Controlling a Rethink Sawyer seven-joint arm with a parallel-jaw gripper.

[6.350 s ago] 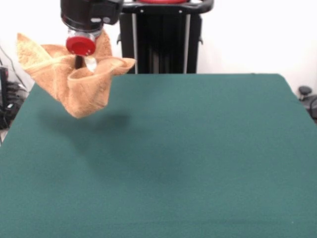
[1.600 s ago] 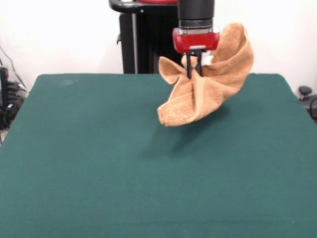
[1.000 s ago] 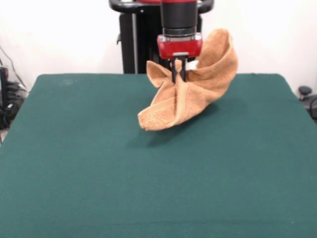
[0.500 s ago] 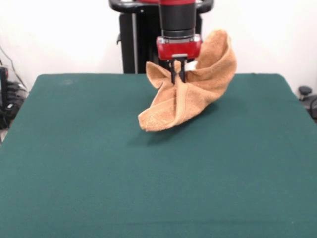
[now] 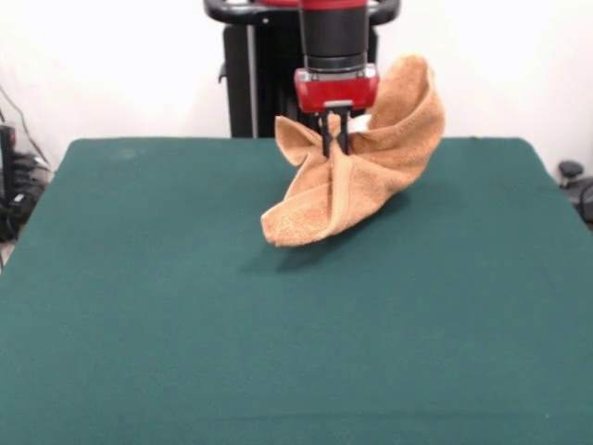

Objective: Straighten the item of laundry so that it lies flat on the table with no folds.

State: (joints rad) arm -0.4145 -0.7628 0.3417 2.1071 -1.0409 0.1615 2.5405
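An orange-tan towel point(image 5: 366, 176) hangs bunched in the air above the far middle of the green table point(image 5: 185, 324). My gripper point(image 5: 334, 146) comes down from above and is shut on the towel's middle, its black fingers pinching a fold. One corner droops low toward the left and another stands up high on the right. The towel's shadow lies on the cloth just below its lowest corner.
The robot's black pedestal point(image 5: 269, 74) stands behind the table's far edge. Cables and dark gear point(image 5: 14, 185) sit off the left side, and a small dark object point(image 5: 574, 181) off the right edge.
Since 6.3 s ago the gripper has carried the towel from the far left to the far middle. In the last half second it has barely moved; the towel's lower corner shifted slightly.
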